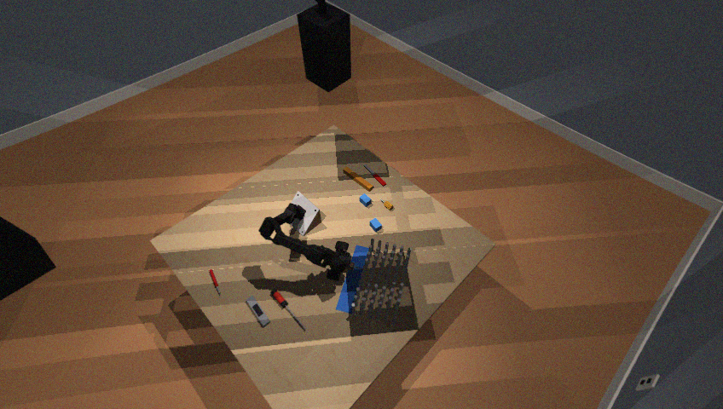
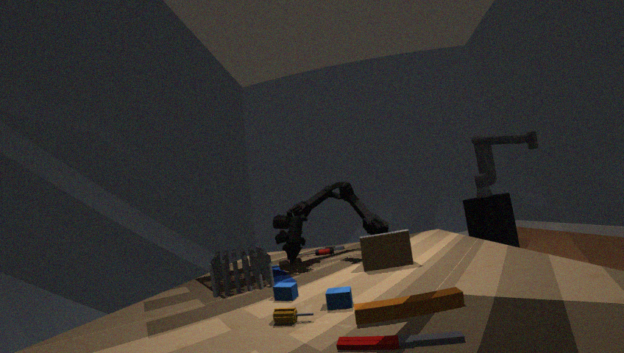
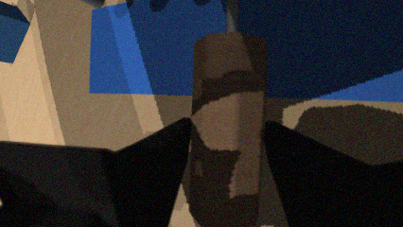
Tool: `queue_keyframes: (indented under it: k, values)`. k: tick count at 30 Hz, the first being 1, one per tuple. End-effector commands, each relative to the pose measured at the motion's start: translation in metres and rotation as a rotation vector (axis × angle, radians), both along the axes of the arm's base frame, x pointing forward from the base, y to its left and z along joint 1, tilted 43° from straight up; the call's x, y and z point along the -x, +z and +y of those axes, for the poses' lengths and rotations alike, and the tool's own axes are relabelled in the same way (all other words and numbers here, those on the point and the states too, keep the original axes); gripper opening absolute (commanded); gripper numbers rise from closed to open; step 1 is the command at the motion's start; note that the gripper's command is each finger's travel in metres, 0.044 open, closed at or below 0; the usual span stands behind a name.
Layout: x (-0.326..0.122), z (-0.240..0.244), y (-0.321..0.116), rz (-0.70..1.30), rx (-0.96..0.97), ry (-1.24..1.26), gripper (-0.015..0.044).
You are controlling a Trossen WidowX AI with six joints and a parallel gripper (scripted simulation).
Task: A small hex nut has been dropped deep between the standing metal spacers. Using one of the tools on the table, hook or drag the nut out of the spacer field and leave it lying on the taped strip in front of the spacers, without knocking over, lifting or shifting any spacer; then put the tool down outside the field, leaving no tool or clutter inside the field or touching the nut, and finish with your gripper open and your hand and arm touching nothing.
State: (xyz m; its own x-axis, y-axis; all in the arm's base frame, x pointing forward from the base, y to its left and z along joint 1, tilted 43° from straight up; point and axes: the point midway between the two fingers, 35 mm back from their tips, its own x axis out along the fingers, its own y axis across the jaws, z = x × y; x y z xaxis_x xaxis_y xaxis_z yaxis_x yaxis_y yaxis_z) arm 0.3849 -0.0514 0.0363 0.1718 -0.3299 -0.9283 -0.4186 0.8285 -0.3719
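The end effector (image 1: pixel 349 263) (image 2: pixel 292 262) (image 3: pixel 228 124) is partly open, its 2 fingers closed on the brown handle (image 3: pixel 227 118) of a tool, with 1 finger on each side. From the handle's far end a thin grey shaft (image 3: pixel 231 21) runs away from the end effector, over the blue taped strip (image 1: pixel 342 302) (image 2: pixel 282 275) (image 3: pixel 142 61); where its tip ends cannot be made out.

The strip lies on the bench (image 1: pixel 284 354) (image 2: pixel 210 326) just ahead of the end effector, and beyond it stand the metal spacers (image 1: pixel 378 296) (image 2: pixel 236 271), upright in rows. The hex nut cannot be made out in any of the 3 views, so its place among the spacers cannot be told.

In the top view, 2 blue blocks (image 1: pixel 370 212) (image 2: pixel 312 295) lie above the end effector and to its right, with a small yellow screwdriver (image 1: pixel 388 204) (image 2: pixel 285 316) beside them. Past these are an orange bar (image 1: pixel 358 178) (image 2: pixel 409 306) and a red-handled tool (image 1: pixel 378 178) (image 2: pixel 369 342). Below and left of the end effector lie a large red screwdriver (image 1: pixel 279 298) (image 2: pixel 324 251), a grey tool (image 1: pixel 257 311) and a small red screwdriver (image 1: pixel 213 278), all apart from it.
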Motion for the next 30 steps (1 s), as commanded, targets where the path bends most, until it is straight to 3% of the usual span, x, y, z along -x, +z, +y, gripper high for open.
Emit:
queue_keyframes:
  k: [1, 30]
  values:
    - [-0.004, 0.002, 0.0, -0.005, 0.001, -0.001, 0.0]
    - [-0.016, 0.001, -0.011, -0.006, 0.001, 0.0, 0.0]
